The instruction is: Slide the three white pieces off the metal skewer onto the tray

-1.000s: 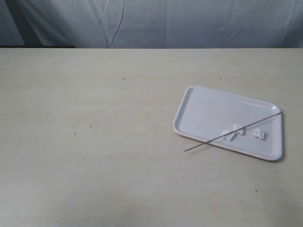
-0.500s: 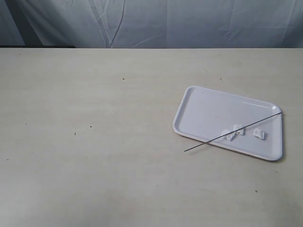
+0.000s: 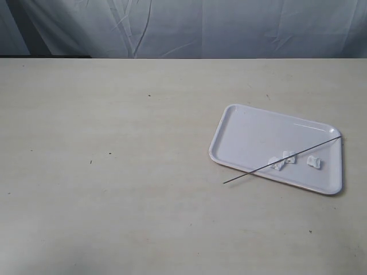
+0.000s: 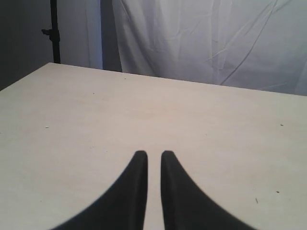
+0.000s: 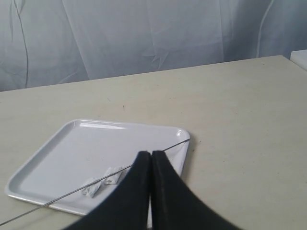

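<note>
The white tray (image 3: 258,132) lies on the table's right side. The thin metal skewer (image 3: 252,171) lies slanted across it, one end on the tray's far right corner, the other out over the table. The three white pieces sit on the tray: two (image 3: 277,164) (image 3: 288,157) right at the skewer, the third (image 3: 313,162) just beside it. Neither gripper shows in the exterior view. My right gripper (image 5: 151,153) is shut and empty, short of the tray (image 5: 96,139) and skewer (image 5: 62,197) on the near side, hiding the third piece. My left gripper (image 4: 154,153) stands narrowly open over bare table.
A wrinkled pale curtain (image 3: 229,28) hangs behind the table's far edge. A dark stand (image 4: 54,33) rises beyond the table corner in the left wrist view. The tabletop (image 3: 114,172) is a plain beige surface with small dark specks.
</note>
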{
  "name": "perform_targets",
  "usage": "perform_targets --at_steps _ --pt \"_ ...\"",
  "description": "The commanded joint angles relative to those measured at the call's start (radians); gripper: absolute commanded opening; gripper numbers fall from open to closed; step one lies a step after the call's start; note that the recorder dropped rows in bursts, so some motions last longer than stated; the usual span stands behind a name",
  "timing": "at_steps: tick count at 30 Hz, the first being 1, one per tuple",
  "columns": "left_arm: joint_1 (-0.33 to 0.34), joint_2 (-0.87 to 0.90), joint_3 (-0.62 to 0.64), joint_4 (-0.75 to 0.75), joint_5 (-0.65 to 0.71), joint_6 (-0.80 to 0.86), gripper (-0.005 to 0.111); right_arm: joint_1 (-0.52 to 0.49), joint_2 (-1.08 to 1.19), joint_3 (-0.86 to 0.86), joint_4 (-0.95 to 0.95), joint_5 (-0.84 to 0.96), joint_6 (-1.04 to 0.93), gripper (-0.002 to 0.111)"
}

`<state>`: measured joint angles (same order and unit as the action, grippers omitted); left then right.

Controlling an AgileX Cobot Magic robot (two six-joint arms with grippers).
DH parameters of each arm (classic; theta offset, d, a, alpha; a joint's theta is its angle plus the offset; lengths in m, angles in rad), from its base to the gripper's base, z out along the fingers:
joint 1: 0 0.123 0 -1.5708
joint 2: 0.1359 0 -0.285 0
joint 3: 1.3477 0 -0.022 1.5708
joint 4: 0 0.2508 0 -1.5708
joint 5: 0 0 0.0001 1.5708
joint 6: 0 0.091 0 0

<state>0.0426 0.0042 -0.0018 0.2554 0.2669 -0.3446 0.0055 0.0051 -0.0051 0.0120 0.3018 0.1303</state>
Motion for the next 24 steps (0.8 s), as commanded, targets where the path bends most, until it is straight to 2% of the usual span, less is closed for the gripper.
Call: perform_targets --at_steps 1,4,24 --pt "0.025 -0.004 0.002 -0.167 0.002 0.249 0.011 -0.006 -0.005 0.005 0.005 -0.005 0.002 -0.001" --pt "0.053 -0.004 0.002 -0.255 -0.004 0.306 0.011 -0.006 -0.005 0.005 0.044 -0.003 0.002 -0.001" --pt "0.069 -0.004 0.002 -0.265 -0.006 0.345 0.011 -0.006 -0.005 0.005 0.024 0.004 -0.051 -0.001"
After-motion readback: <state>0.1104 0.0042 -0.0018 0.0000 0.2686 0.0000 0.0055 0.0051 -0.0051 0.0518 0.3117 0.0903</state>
